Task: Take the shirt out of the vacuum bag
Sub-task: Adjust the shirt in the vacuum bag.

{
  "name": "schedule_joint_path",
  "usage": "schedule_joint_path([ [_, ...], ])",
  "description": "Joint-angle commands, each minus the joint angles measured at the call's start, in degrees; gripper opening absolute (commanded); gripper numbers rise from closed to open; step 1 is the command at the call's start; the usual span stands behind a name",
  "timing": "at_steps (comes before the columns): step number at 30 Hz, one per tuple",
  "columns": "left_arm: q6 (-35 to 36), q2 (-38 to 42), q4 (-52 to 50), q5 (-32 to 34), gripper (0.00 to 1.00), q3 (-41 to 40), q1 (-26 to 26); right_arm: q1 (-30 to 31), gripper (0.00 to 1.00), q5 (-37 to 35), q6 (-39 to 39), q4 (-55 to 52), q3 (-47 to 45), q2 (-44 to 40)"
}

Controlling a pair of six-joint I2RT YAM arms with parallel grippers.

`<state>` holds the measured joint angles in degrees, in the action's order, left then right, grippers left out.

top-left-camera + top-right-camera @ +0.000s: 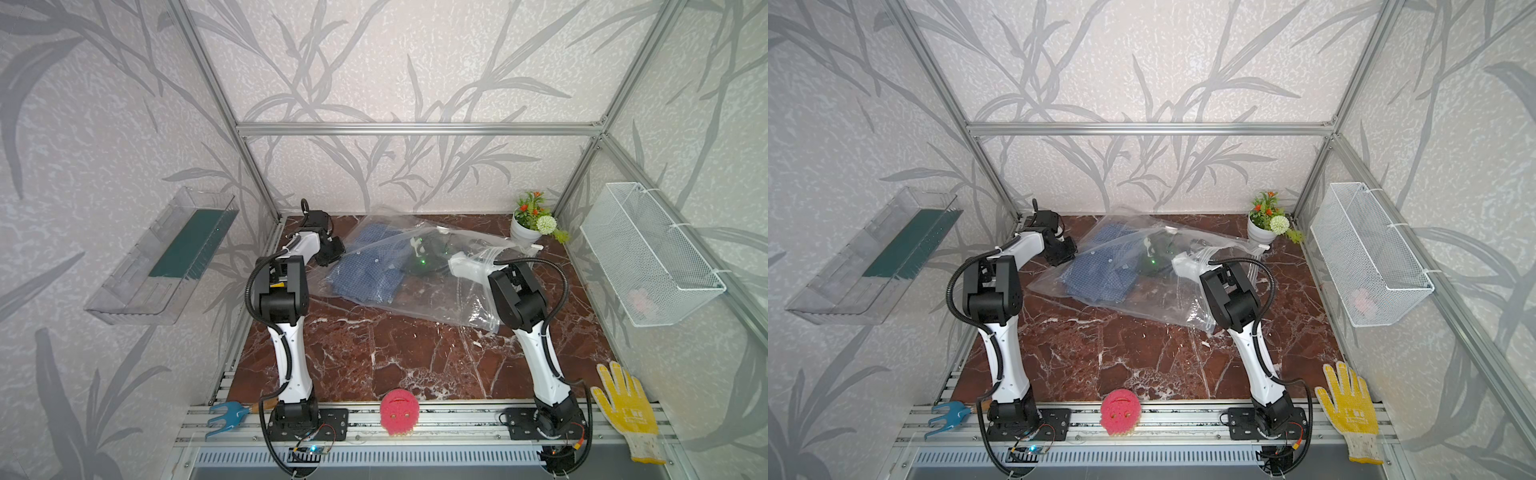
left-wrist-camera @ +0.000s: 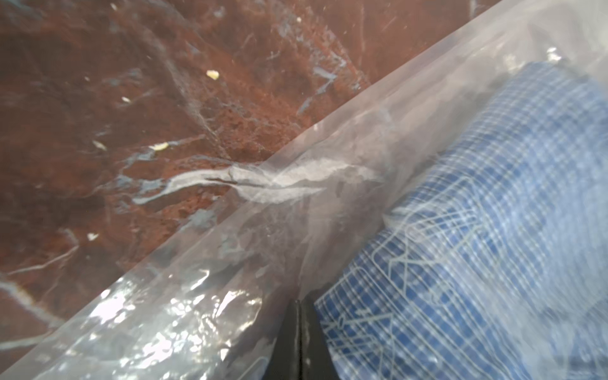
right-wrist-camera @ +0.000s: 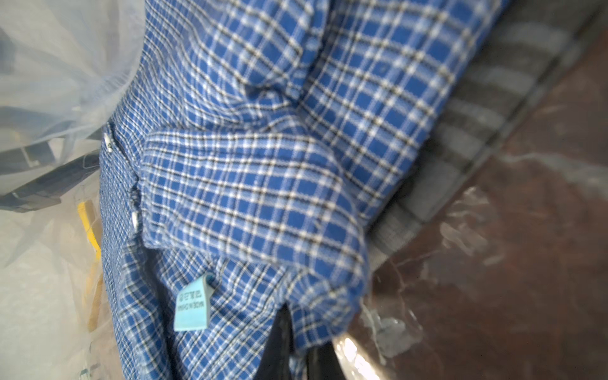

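Left wrist view shows your left gripper (image 2: 298, 332) pinched together on the edge of the bag (image 2: 210, 309). Your right gripper (image 3: 297, 353), inside the bag, is clamped on the shirt (image 3: 263, 197). Bag and shirt lie at the rear of the table (image 1: 374, 357).

**One tag with print, none of it legible**

A small light-blue fabric tag (image 3: 192, 304) on the blue checked shirt (image 3: 263, 148) carries two lines of dark print, too blurred to read; white line markings on the clear plastic vacuum bag (image 2: 411, 250) and a mark on the yellow knitted glove (image 1: 625, 409) are also illegible.
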<state>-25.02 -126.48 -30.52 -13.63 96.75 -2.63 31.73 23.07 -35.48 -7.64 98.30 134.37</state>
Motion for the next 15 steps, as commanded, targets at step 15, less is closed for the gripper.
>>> schedule_joint_path([
  [15, -1.88, -7.99, -10.94, 3.68, 0.00, 7.31, -0.96, -0.20, 0.00, 1.17, 2.97, -6.70, -6.58, -2.78],
])
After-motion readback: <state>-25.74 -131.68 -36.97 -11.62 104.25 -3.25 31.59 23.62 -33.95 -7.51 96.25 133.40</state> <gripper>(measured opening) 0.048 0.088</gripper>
